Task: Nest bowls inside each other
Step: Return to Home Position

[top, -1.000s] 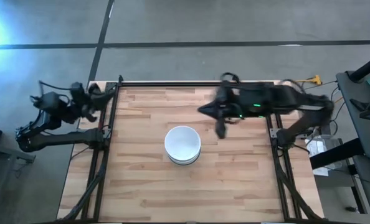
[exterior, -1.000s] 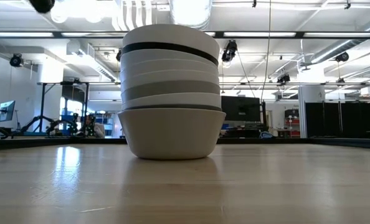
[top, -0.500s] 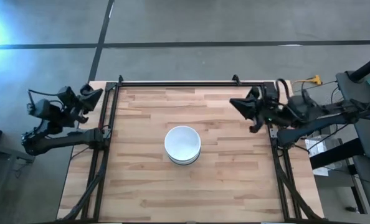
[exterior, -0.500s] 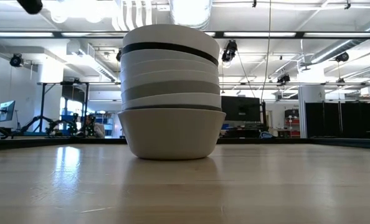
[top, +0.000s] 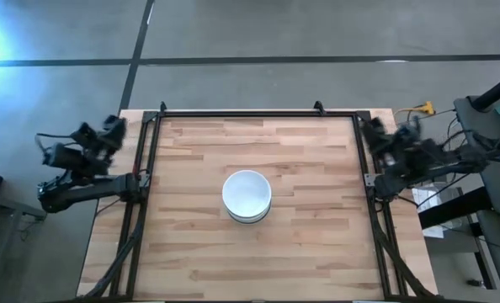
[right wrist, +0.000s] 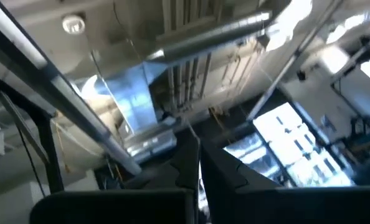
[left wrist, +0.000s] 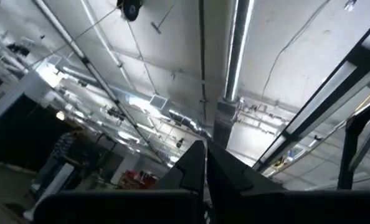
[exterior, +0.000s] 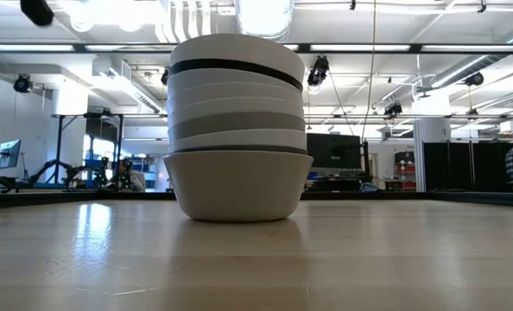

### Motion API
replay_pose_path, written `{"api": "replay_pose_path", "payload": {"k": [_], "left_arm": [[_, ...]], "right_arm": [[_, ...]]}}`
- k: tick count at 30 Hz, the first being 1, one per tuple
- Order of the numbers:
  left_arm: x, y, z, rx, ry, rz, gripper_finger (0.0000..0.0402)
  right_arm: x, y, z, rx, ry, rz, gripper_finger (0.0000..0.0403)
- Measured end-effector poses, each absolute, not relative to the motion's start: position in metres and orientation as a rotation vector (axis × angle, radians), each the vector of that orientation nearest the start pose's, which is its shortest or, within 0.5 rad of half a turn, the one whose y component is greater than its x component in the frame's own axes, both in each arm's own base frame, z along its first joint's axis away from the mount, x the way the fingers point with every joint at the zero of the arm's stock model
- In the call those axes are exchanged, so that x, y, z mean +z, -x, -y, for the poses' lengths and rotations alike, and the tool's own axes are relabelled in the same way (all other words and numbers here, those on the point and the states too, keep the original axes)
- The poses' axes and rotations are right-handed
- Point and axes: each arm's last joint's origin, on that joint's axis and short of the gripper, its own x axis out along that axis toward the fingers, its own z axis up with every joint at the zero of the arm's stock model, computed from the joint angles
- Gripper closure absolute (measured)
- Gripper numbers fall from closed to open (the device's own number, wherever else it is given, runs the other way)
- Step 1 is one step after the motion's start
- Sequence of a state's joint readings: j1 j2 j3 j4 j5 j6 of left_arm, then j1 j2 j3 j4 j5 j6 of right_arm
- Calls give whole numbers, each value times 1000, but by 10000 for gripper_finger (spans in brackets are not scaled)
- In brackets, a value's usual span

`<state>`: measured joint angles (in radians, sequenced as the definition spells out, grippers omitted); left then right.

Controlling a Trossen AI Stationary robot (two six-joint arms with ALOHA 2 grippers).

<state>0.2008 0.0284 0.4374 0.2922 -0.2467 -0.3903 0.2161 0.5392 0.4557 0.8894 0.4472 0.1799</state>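
Wooden table [top: 317,252] holds one nested stack of bowls [top: 247,196] at its centre, white uppermost, with the left gripper [left wrist: 204,149] and right gripper [right wrist: 197,142] outside its side edges, fingers together, so homing should keep them clear of the stack.

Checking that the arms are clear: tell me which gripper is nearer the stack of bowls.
Right, though narrowly. The right gripper is at the right edge of the table, diagonally off from the stack of bowls; the left gripper is off its left edge, slightly farther.
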Motion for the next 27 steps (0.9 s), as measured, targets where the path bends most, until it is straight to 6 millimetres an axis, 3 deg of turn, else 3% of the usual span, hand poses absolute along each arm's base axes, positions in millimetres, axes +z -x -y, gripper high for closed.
{"api": "replay_pose_path", "payload": {"k": [5,11,15,19,22,27], "left_arm": [[361,3,-7,322,267,819,402],[378,30,-2,380,262,652,402],[373,27,-2,386,263,609,402],[360,12,-6,383,307,570,402],[343,-5,-9,385,348,515,402],[323,-27,-13,360,390,571,402]], "right_arm": [[348,-58,0,-223,-376,898,394],[345,-25,10,-307,-325,870,394],[339,-7,14,-353,-295,920,394],[326,-14,15,-436,-327,894,394],[310,-25,12,-421,-369,870,394],[280,-40,7,-324,-472,919,394]]}}
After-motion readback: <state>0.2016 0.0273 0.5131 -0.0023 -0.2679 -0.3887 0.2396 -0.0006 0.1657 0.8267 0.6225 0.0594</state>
